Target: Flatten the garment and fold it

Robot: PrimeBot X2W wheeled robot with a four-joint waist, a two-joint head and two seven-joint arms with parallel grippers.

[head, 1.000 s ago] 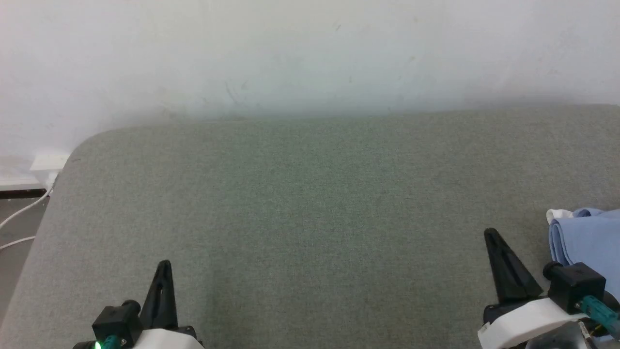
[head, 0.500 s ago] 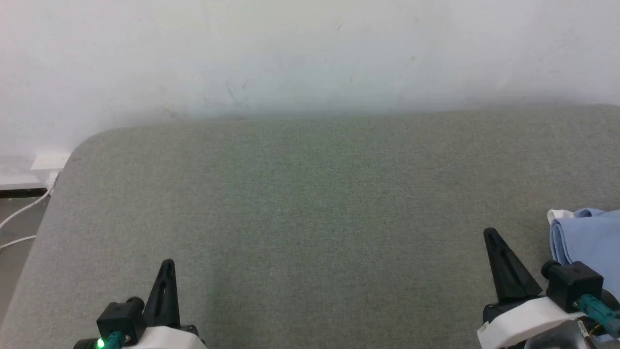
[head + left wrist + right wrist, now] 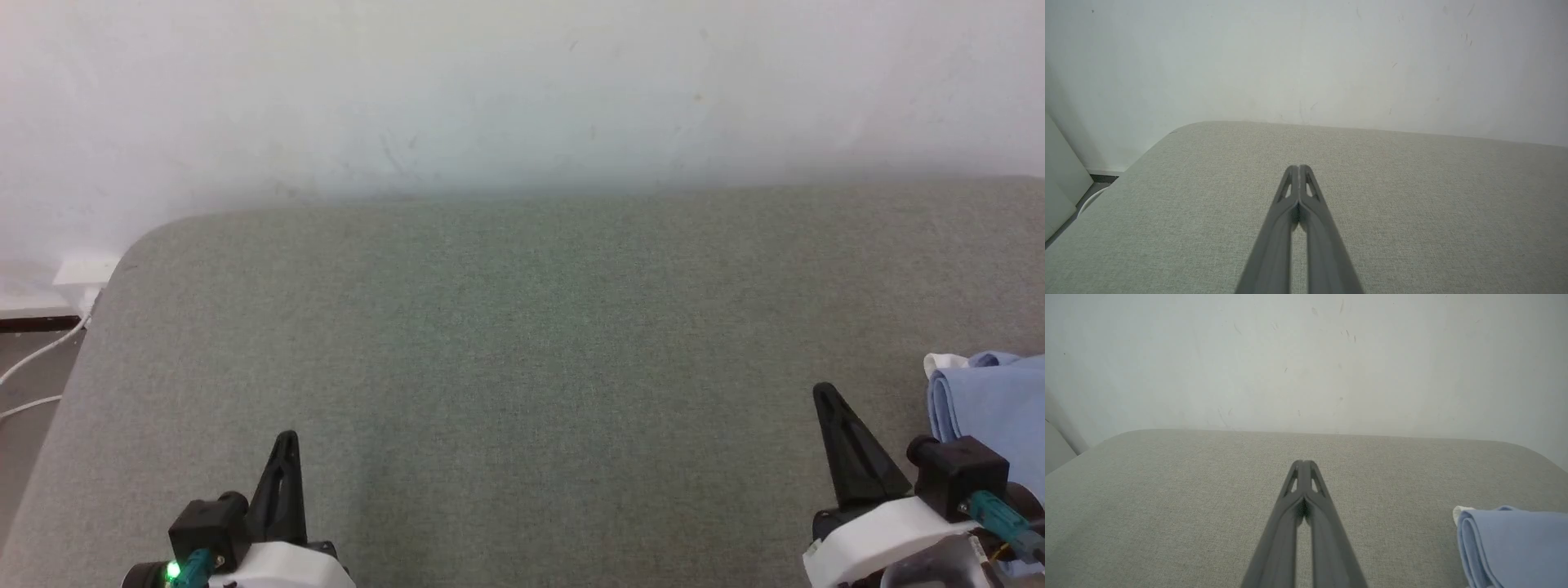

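Note:
The garment (image 3: pixel 988 400) is a light blue shirt lying folded at the right edge of the grey-green padded surface (image 3: pixel 522 327), with a bit of white fabric at its far corner. It also lies at the lower right of the right wrist view, as a folded garment (image 3: pixel 1515 547). My right gripper (image 3: pixel 823 394) sits just left of it, shut and empty, its tips pressed together (image 3: pixel 1302 462). My left gripper (image 3: pixel 286 439) is at the lower left, far from the shirt, also shut with nothing held (image 3: pixel 1298 166).
A white wall (image 3: pixel 522 90) rises behind the padded surface. Off the surface's rounded left corner there is a white socket box (image 3: pixel 82 273) with white cables (image 3: pixel 33 367) on the floor.
Both grippers stayed fully shut. The left gripper crept slightly up and right in the head view; the shirt has not moved.

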